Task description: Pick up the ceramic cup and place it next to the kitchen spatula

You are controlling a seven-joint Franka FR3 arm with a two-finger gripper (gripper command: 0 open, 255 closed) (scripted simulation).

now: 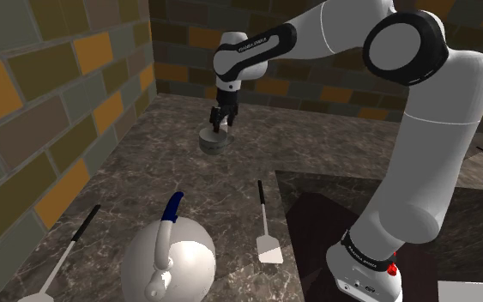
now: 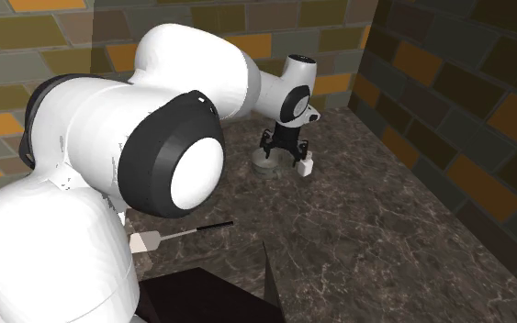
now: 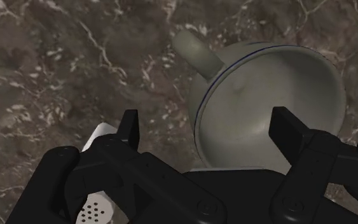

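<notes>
Looking along the hand, you have the gripper [image 3: 207, 124] spread wide over the pale cup [image 3: 266, 108], with nothing pinched. One finger [image 3: 130, 127] sits outside the wall, on the side of the cup's handle [image 3: 196, 54]. The other hangs over the bowl, so the jaws straddle the rim rather than the whole body. That looks like the sensible choice: the cup seems too broad for the opening to span, and a single wall gives you a thin, firm edge to close on. Whether the tips are below the rim is hard to say from the wrist view; in the shoulder view they seem about level with it.

The cup stands upright on the dark marbled counter [image 1: 162, 172] near the brick back wall. It is well apart from the spatula [image 1: 267, 232], which lies nearer the stand with its white blade toward the shoulder view's lower edge. A small white shaker [image 3: 98, 203] stands just beside the cup, close to the outer finger, so mind it when you close. A white kettle [image 1: 169, 266] stands on the spatula's far side from the stand, so room there is tight. The counter off the black shaft's end looks the freer spot.
</notes>
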